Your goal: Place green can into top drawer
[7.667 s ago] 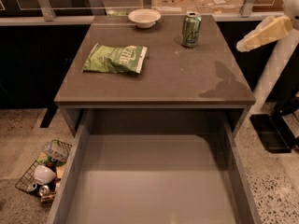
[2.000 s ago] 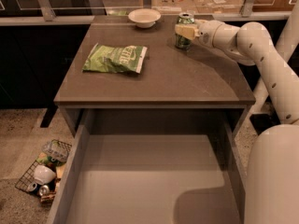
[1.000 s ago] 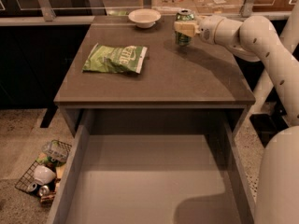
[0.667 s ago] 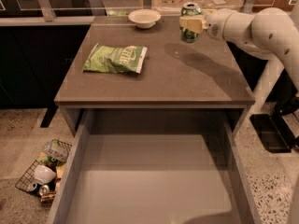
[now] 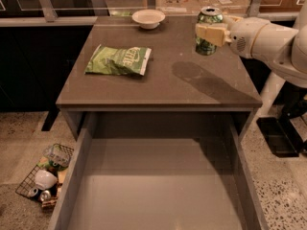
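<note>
The green can (image 5: 208, 43) has a silver top and is held upright in the air above the right rear part of the grey cabinet top (image 5: 158, 83). My gripper (image 5: 209, 33) reaches in from the right on a white arm and is shut on the can, its cream fingers (image 5: 207, 32) across the can's middle. The can's shadow lies on the cabinet top below it. The top drawer (image 5: 158, 190) is pulled wide open at the bottom of the view, grey-brown, with a smooth flat bottom and nothing in it.
A green-and-white crisp bag (image 5: 118, 60) lies on the left of the cabinet top. A white bowl (image 5: 148, 18) stands at the back. A wire basket (image 5: 44, 175) of clutter sits on the floor at the left. The dark foot of a stand is at the right.
My gripper has closed on the can and lifted it off the cabinet top. It has carried the can a little to the right and toward the front.
</note>
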